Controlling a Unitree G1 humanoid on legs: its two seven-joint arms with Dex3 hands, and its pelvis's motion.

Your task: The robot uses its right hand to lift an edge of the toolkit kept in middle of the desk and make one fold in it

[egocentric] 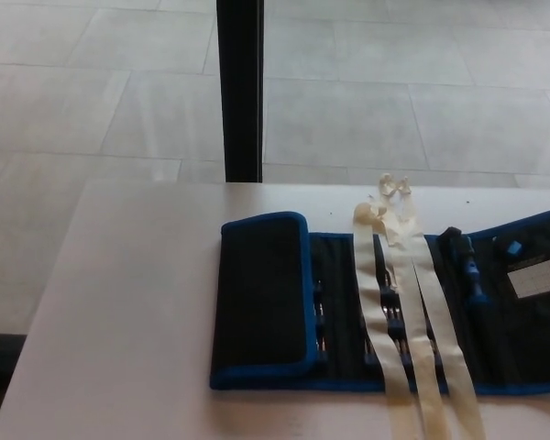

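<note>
On desk, centre-right: toolkit, black w/ blue trim, left flap folded over; cream straps across it, screwdriver possibly at right. Neither robot hand visible.

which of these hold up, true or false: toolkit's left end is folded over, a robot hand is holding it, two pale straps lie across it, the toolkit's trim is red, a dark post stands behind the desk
1. The left end of the toolkit is folded over: true, a flap lies over the row of tools.
2. A robot hand is holding it: false, no hand is in view.
3. Two pale straps lie across it: false, three run from far edge to near edge.
4. Its trim is red: false, it is blue.
5. A dark post stands behind the desk: true.
</note>
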